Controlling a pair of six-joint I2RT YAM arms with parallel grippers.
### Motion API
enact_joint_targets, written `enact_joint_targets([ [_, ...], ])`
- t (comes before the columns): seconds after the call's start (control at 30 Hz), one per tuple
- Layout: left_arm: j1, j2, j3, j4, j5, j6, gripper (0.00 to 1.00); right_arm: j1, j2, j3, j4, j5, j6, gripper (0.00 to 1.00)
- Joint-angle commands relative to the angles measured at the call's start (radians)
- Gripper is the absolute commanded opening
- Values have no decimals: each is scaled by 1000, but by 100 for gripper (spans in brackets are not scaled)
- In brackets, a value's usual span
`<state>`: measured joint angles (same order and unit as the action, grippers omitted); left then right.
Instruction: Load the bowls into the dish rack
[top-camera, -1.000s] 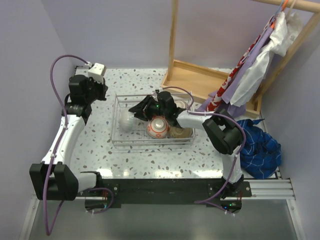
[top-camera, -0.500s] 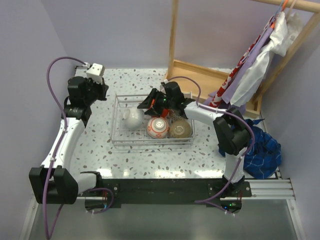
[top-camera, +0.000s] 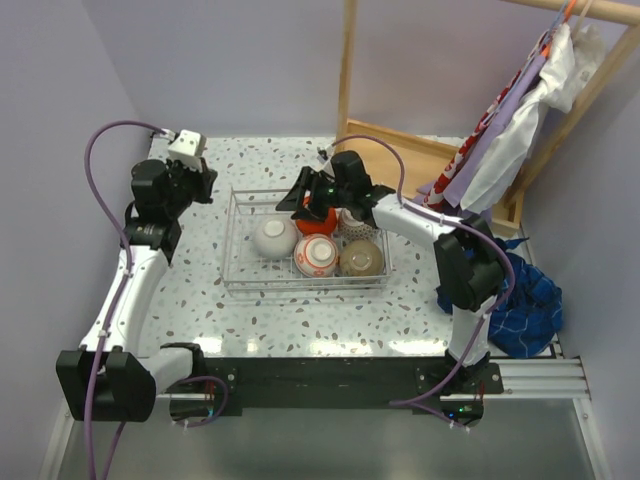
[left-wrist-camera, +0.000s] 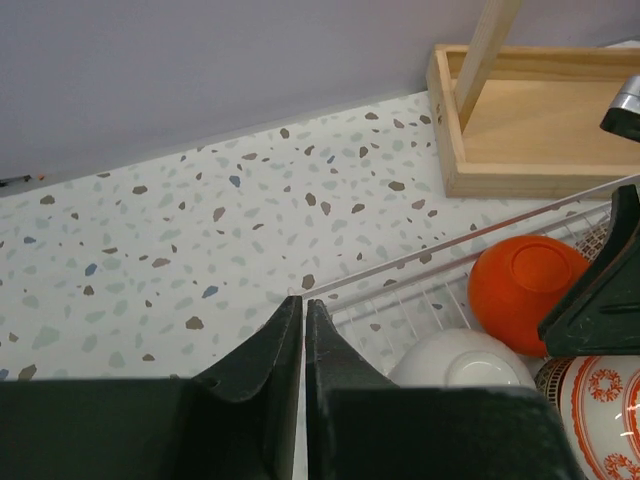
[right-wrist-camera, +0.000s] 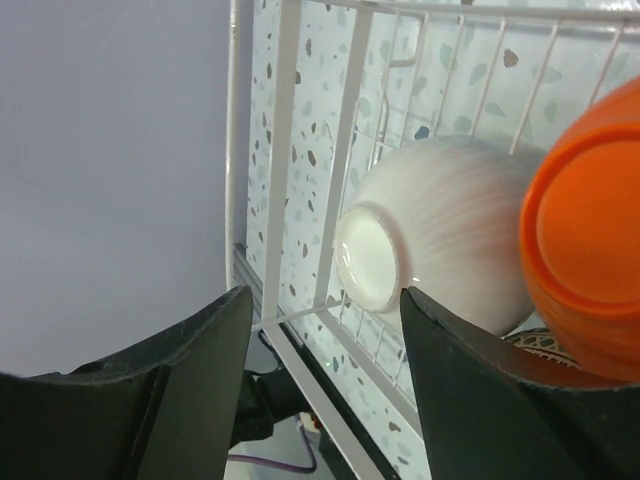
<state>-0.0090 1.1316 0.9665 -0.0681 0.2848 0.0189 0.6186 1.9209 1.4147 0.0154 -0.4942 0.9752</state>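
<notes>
The wire dish rack (top-camera: 300, 287) stands mid-table. It holds a white bowl (top-camera: 274, 237), a red-patterned bowl (top-camera: 316, 255) and a tan-brown bowl (top-camera: 361, 258) in front. An orange bowl (top-camera: 322, 216) and a pale bowl (top-camera: 353, 222) sit behind, partly hidden by my right gripper (top-camera: 303, 203). That gripper is open and empty, hovering over the rack's far side. In the right wrist view it (right-wrist-camera: 325, 300) frames the upturned white bowl (right-wrist-camera: 440, 240) beside the orange bowl (right-wrist-camera: 585, 260). My left gripper (left-wrist-camera: 303, 305) is shut and empty, left of the rack (left-wrist-camera: 450, 265). No pale green bowl shows.
A wooden tray-like frame (top-camera: 400, 160) with upright posts stands behind the rack to the right. Clothes hang from its rail (top-camera: 500, 150), and a blue cloth (top-camera: 515, 290) lies at the right edge. Purple walls close in the back and left.
My right gripper has shifted slightly toward the rack's far side, uncovering more of the white and orange bowls. The left arm has shifted slightly back and left.
</notes>
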Motion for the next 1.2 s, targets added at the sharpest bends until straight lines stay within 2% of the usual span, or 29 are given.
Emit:
enact_joint_targets([
  [0.0, -3, -46, -2, 91, 17, -39, 12, 3, -121, 130, -60, -37, -272, 70],
  [0.07, -3, -47, 18, 88, 11, -39, 24, 3, -143, 202, -162, -11, -361, 85],
  [0.1, -3, -56, 21, 88, 4, -39, 34, 3, -148, 236, -207, 8, -492, 88],
  [0.13, -3, -64, 26, 96, -4, -46, 41, 3, -151, 269, -257, 41, -554, 99],
  [0.2, -3, -85, 26, 100, -24, -53, 59, 4, -175, 335, -368, 86, -717, 99],
  [0.27, -2, -101, 20, 102, -38, -53, 67, 7, -207, 322, -420, 188, -847, 99],
  [0.4, -2, -139, -3, 97, -49, -40, 100, 7, -325, 251, -488, 343, -971, 99],
  [0.47, -2, -144, -14, 90, -58, -34, 100, 7, -365, 224, -558, 443, -969, 99],
  [0.7, -2, -133, -95, 48, -47, -71, 100, 7, -606, 1, -695, 606, -994, 99],
  [0.87, -2, -128, -138, 48, -45, -76, 100, 7, -738, -98, -798, 621, -1004, 99],
  [1.0, -2, -118, -153, 47, -59, -45, 100, 6, -822, -175, -802, 614, -1006, 99],
  [1.17, -2, -102, -181, 86, -72, -23, 100, 4, -891, -249, -818, 591, -1090, 99],
])
